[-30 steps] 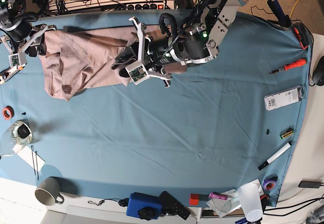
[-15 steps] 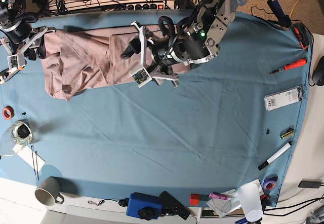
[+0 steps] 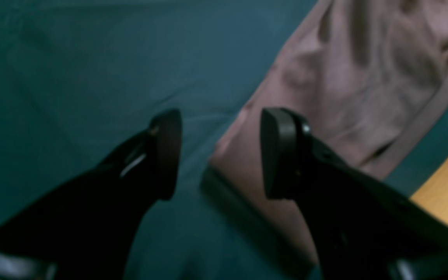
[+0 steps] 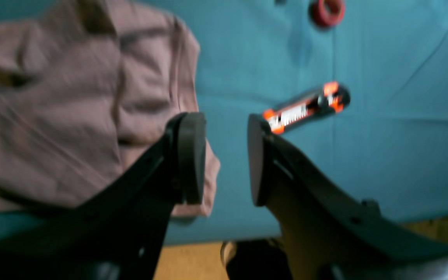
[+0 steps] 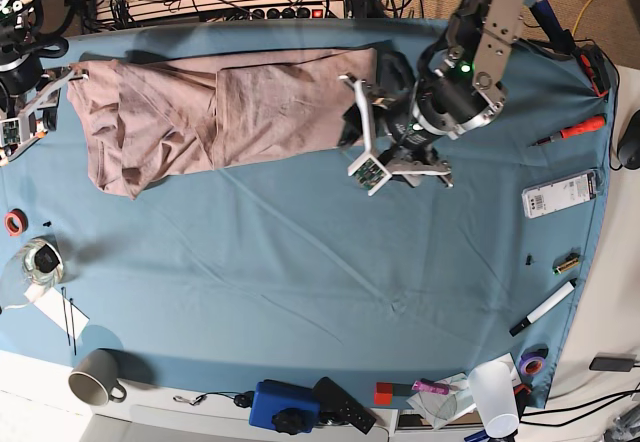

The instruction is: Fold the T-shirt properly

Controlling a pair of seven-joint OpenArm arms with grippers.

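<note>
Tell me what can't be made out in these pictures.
- Dusty pink cotton T-shirt: base view, its right end hidden behind the left arm's hand.
- Ribbed collar: not made out in any view; both wrist views are blurred.
- Orange-and-black tool: right wrist view, lettering blurred, one end behind the right hand.

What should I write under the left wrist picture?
Open left gripper above the edge of the pink T-shirt.

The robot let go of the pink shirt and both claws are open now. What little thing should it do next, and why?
Probably lower the left claw back onto the near edge of the T-shirt and pinch it. The shirt lies stretched in a long, wrinkled band along the far side of the blue cloth, not yet a neat fold, and that claw hangs open right above the shirt's edge. The right claw is open too.
</note>
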